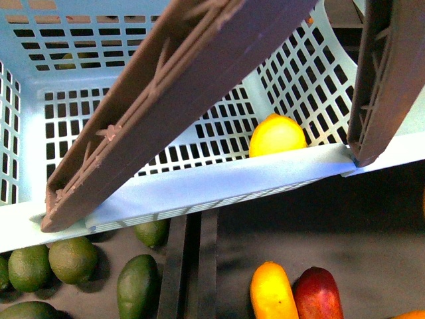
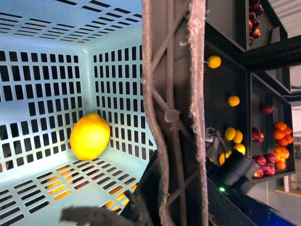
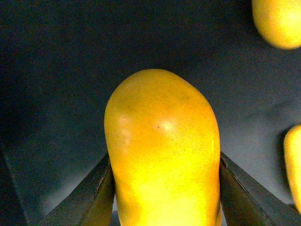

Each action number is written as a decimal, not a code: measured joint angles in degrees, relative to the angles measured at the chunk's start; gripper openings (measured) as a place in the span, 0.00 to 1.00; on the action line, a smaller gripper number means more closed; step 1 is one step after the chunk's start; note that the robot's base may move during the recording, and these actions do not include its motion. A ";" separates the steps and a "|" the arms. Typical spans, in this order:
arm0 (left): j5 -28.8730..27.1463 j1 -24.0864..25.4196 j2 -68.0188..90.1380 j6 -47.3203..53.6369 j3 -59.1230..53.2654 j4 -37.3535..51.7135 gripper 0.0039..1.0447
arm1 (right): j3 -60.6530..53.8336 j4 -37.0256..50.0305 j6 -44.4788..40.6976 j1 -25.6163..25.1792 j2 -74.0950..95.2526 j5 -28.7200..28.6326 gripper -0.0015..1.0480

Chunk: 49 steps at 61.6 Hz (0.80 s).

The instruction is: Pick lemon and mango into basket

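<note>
The right gripper [image 3: 164,162] grips the mango [image 3: 160,117], a finger pressed to each flank, with a dark surface and other yellow fruit behind it. Farther off, the lemon [image 1: 277,135] already lies in the basket [image 1: 219,183], against its near wall, right of centre. So the mango's pick is in hand. Next I judge it needs lifting over the rim, clear of the brown handles [image 1: 166,100], then releasing inside. Whether the left gripper [image 2: 101,213] is wide or narrow I cannot tell.
</note>
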 joint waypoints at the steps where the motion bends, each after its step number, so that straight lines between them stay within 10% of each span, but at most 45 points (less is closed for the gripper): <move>1: 0.02 0.00 0.00 0.00 0.00 0.00 0.05 | -0.33 -0.52 -0.57 -0.77 -2.23 -1.22 0.50; 19: 0.20 0.00 0.00 -0.02 0.00 0.00 0.05 | 1.51 -8.00 -3.06 -4.79 -28.96 -14.82 0.49; 49: 0.07 0.00 0.00 -0.02 0.00 0.00 0.05 | 4.46 -5.38 8.31 25.75 -37.77 -3.96 0.49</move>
